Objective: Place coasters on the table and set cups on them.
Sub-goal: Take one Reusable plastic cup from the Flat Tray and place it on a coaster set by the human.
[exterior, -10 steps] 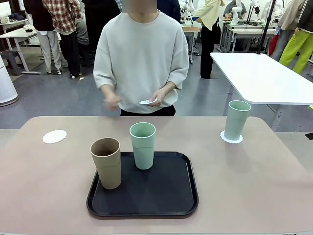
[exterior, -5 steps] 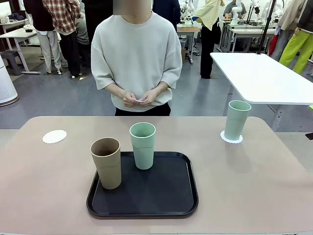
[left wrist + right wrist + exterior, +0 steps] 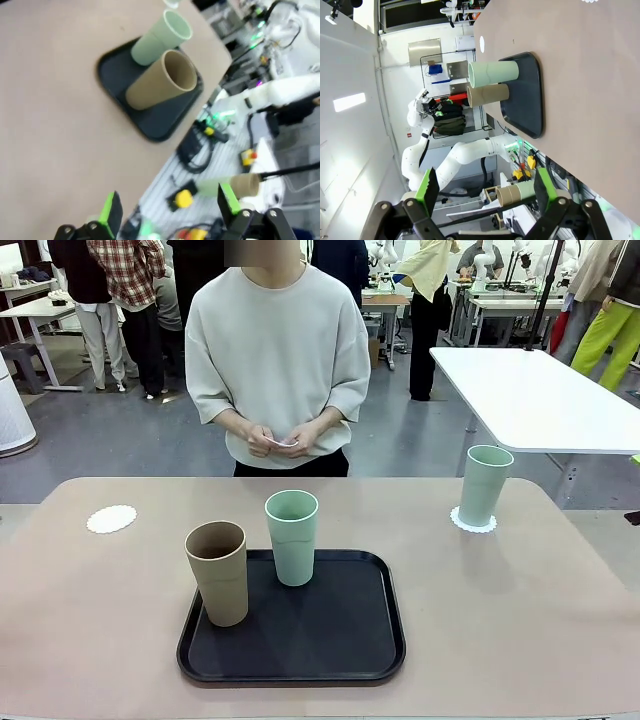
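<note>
Bare coaster: lies flat on the bench, at 10 o'clock from the tray, well apart from it, with nothing on it.
Cup coaster: flat on the bench at 2 o'clock from the tray; its scalloped edge shows around the base of the far mint cup.
Held coaster: off the bench, pinched edge-on between the person's hands in front of their waist, at 12 o'clock beyond the far bench edge.
Far mint cup: upright on the cup coaster, mouth up.
Near mint cup: upright on the tray, at the middle of its far rim, at 12 o'clock.
Tan cup: upright on the tray near its left rim, at 9 o'clock, just beside the near mint cup but apart from it.
Tray: black, rounded corners, on the near middle of the bench.
Left pincer: jaws spread wide with nothing between the green pads; it hangs off the bench edge, and the tray and its two cups lie beyond it.
Right pincer: jaws spread wide and empty, off the bench edge.
</note>
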You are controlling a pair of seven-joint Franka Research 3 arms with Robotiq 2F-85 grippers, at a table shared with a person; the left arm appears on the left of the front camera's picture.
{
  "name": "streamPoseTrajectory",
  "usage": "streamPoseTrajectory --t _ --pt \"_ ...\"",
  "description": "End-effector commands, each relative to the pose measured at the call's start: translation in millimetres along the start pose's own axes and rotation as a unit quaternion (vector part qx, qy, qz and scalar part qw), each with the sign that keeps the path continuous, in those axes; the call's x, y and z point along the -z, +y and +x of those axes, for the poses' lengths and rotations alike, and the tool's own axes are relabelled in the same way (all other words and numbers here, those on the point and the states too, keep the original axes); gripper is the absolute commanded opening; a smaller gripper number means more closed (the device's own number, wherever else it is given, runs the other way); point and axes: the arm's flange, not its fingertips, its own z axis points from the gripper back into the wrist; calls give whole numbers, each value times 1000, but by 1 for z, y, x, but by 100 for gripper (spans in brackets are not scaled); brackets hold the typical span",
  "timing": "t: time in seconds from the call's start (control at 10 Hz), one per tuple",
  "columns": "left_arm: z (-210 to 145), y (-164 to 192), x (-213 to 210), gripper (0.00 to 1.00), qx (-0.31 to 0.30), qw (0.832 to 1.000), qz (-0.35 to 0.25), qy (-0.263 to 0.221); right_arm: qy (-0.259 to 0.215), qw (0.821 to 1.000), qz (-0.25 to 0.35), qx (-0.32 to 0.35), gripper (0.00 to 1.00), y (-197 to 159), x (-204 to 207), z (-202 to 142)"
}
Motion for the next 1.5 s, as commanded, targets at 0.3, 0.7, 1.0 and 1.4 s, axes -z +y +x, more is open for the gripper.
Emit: streamPoseTrajectory --t 0.3,0.7,1.0,1.4 --pt "63 10 75 100 228 965 124 -26 1 1000 4 -1 100 0 0 -1" --pt "65 -9 83 100 187 982 23 -9 1 1000 4 -1 100 0 0 -1" --pt "79 -8 96 100 267 957 112 1 1 1000 4 -1 100 0 0 -1" --pt "76 26 135 100 345 938 -29 -10 1 1000 4 -1 100 0 0 -1"
